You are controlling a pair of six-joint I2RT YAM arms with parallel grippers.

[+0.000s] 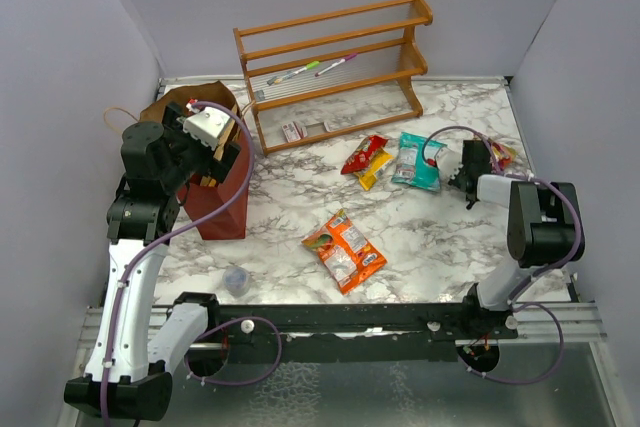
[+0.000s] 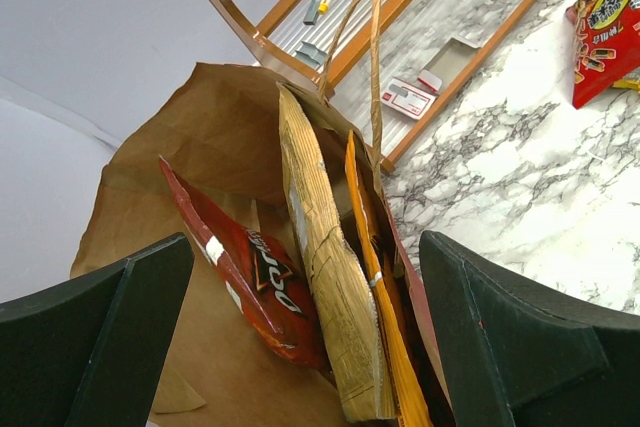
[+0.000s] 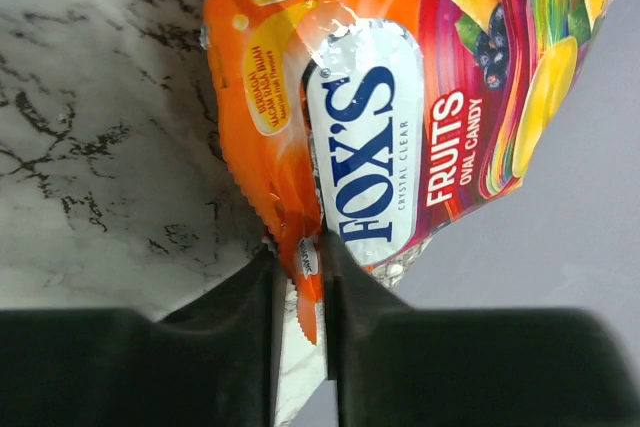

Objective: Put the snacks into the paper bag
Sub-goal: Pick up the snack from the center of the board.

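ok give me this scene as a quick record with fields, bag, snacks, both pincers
bag: tall dark-red paper bag, upright at table's left, mouth open
inside bag: red foil chip packet, large gold chip bag on edge
left pincer: open, above the bag mouth, holding nothing
right pincer: shut on the edge of an orange crinkly candy packet, far right
loose on table: orange-red packet at centre, teal packet, red packet beside yellow packet
also: wooden slatted rack, small clear plastic cup
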